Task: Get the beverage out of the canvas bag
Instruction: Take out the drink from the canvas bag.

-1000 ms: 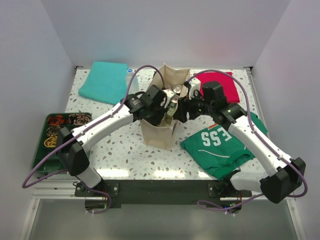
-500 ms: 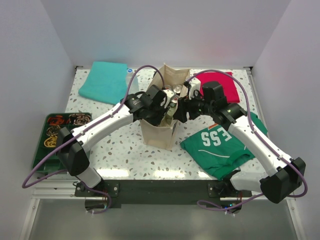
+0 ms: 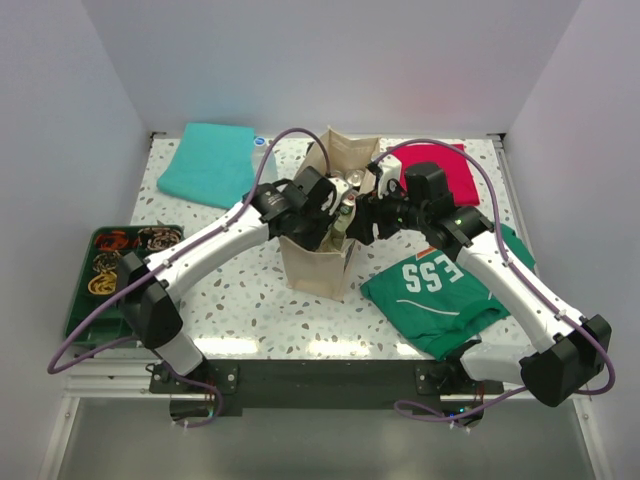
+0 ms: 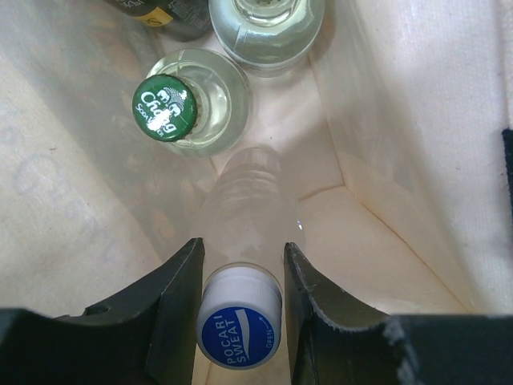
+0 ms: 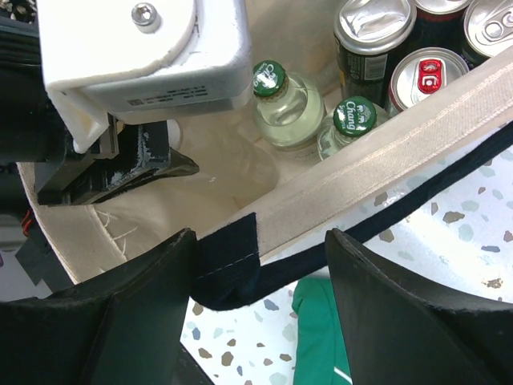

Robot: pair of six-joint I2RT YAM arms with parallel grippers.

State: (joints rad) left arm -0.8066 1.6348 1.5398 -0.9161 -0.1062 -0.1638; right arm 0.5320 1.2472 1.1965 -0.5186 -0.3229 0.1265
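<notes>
The beige canvas bag [image 3: 318, 262] stands upright mid-table, and both grippers are at its mouth. My left gripper [image 4: 240, 245] reaches down inside it and is shut on the neck of a clear Pocari Sweat bottle [image 4: 239, 325] with a white and blue cap. In the top view the left gripper [image 3: 335, 225] is partly hidden by the bag. My right gripper [image 5: 260, 233] is open and straddles the bag's rim [image 5: 385, 152] where the navy handle [image 5: 228, 261] is sewn on. It also shows in the top view [image 3: 368, 222].
Inside the bag are green-capped glass bottles [image 4: 164, 107] and several cans [image 5: 373, 24]. A teal cloth [image 3: 210, 160] lies back left, a red cloth [image 3: 440, 170] back right, a green jersey [image 3: 445, 290] front right. A dark tray [image 3: 115, 270] sits at the left edge.
My left wrist has shifted slightly up at the bag's mouth. The right arm and the bag have not visibly moved.
</notes>
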